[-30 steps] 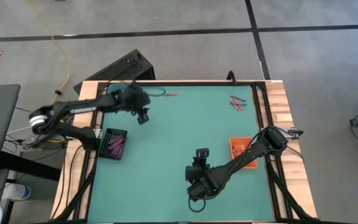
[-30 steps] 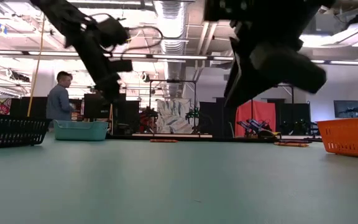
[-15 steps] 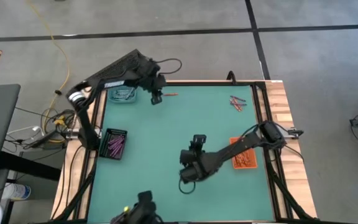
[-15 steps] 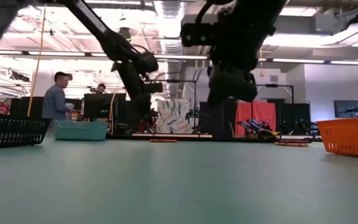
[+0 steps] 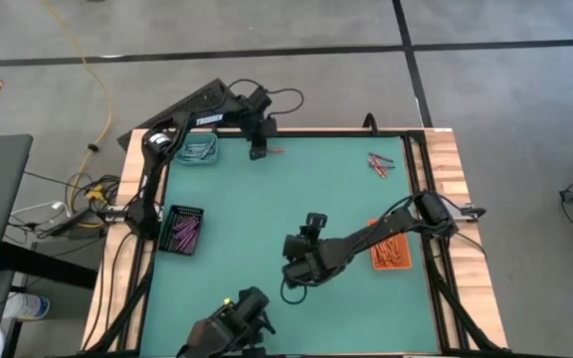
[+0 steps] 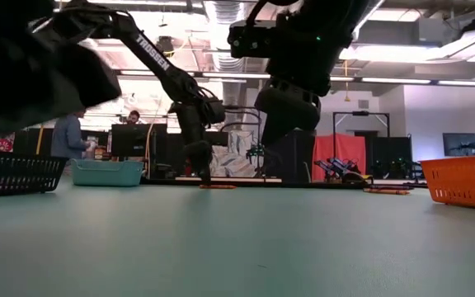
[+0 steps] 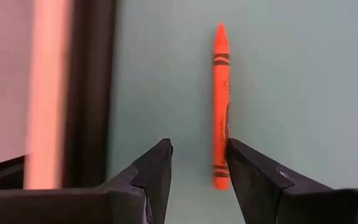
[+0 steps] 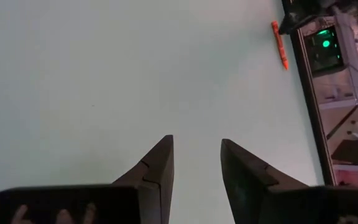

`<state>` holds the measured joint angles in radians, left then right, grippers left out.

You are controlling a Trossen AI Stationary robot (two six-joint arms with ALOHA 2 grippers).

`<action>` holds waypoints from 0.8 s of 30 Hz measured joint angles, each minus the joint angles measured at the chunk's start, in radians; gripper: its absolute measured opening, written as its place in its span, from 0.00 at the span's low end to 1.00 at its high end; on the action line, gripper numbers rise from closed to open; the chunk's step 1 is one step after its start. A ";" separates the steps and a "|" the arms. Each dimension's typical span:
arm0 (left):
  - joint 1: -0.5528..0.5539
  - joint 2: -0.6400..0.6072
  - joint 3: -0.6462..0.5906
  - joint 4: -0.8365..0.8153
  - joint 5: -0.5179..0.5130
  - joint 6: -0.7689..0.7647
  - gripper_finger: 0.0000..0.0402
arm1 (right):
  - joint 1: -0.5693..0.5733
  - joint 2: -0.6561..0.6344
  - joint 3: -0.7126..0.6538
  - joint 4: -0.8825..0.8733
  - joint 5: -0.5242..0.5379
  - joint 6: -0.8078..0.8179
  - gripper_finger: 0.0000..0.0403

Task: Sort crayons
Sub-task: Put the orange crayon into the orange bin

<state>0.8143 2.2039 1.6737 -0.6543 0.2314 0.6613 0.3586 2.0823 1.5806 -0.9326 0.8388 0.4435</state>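
- Green table (image 5: 267,219) carried one orange crayon (image 5: 276,151) at its far edge.
- Left gripper (image 7: 197,165) hovered over it, fingers parted and empty; crayon lay lengthwise just beside one fingertip, slightly off-centre.
- Right gripper (image 8: 196,163) waited mid-table, fingers apart, empty.

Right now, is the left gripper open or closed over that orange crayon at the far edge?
Open. The left gripper shows a clear gap between its fingers, and the orange crayon lies flat on the table beside one finger, not clamped.
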 joint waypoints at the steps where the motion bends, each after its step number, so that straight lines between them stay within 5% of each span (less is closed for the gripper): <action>1: -0.001 0.013 0.015 -0.022 0.007 0.008 0.35 | 0.002 0.000 0.000 -0.002 -0.001 0.011 0.33; 9: -0.012 0.047 0.043 -0.047 -0.019 0.029 0.34 | 0.022 0.000 0.000 -0.019 -0.002 0.084 0.33; 15: -0.027 0.049 0.042 -0.069 -0.040 0.086 0.20 | 0.026 0.000 0.000 -0.025 0.002 0.102 0.33; 24: -0.080 0.056 0.092 -0.167 -0.241 0.176 0.08 | 0.027 0.000 0.000 -0.033 0.004 0.109 0.33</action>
<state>0.7346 2.2604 1.7655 -0.8212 -0.0094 0.8370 0.3855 2.0819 1.5810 -0.9660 0.8425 0.5524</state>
